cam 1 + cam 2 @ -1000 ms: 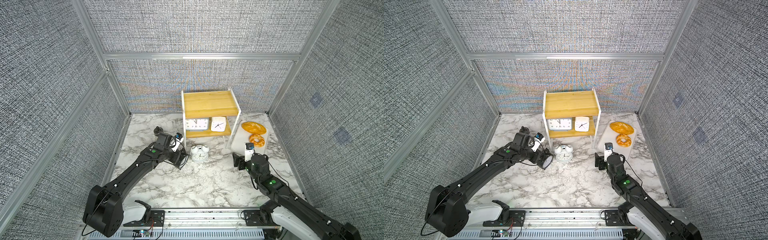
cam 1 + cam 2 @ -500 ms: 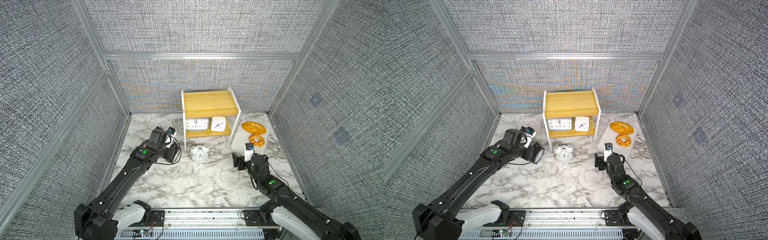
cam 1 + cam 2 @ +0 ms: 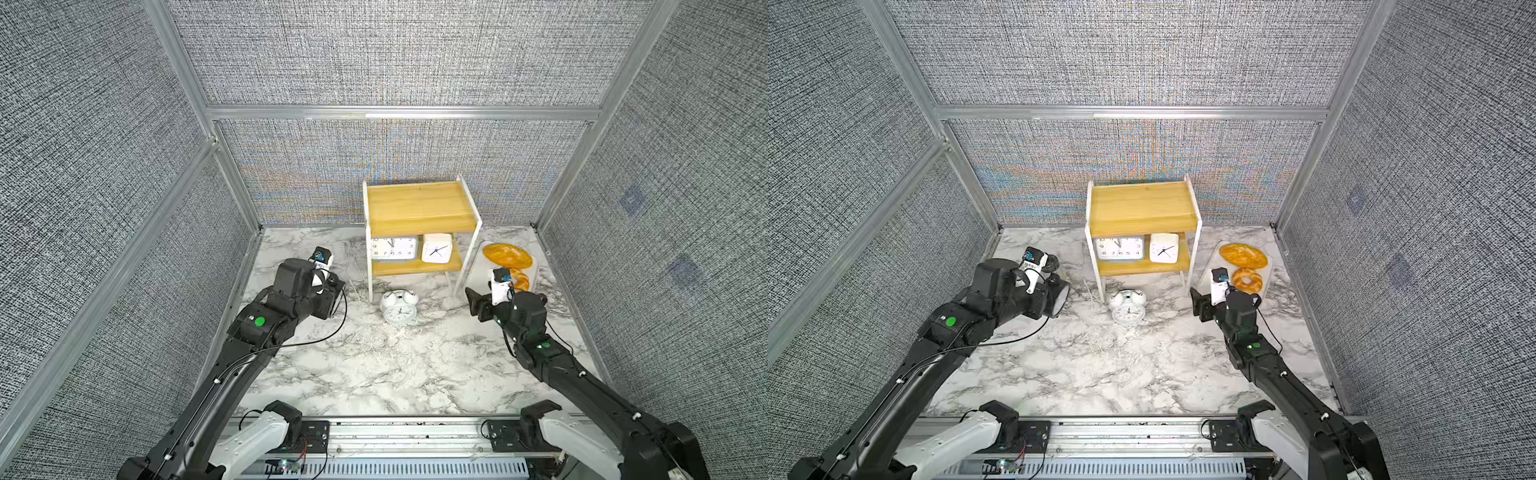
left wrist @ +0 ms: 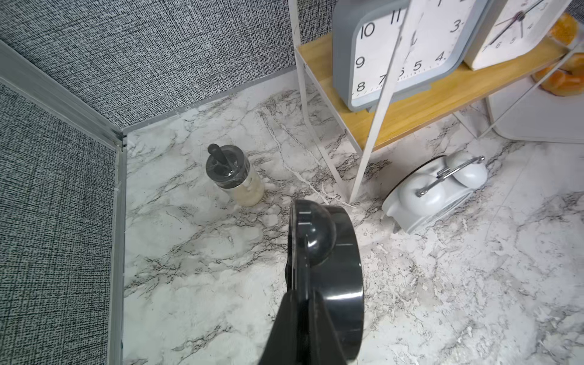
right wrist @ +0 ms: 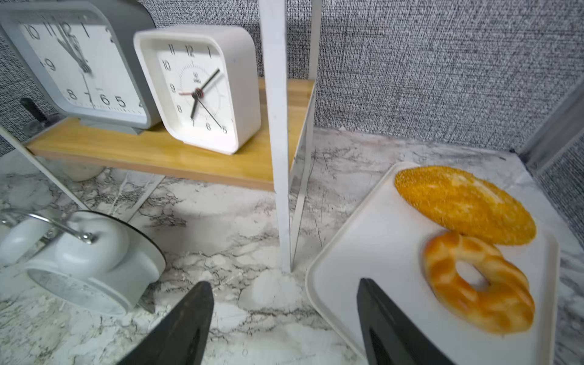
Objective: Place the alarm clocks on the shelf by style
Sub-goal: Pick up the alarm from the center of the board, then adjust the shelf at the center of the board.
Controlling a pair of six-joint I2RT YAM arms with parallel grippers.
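- left gripper (image 4: 302,300) clenched on black clock (image 4: 331,262), pinching a thin top strip — glossy, hard, may pivot
- right gripper (image 5: 284,303) spread, empty — white clock (image 5: 94,271) looks light, grab its wire handle

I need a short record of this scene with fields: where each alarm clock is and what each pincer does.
shelf, lower board: grey-blue clock and small white square clock, side by side
shelf, top board: bare
white twin-bell clock: on the table before the shelf
black twin-bell clock: in the left pincer, shut on it
right pincer: open, empty, near the tray
not yet shelved: both twin-bell clocks
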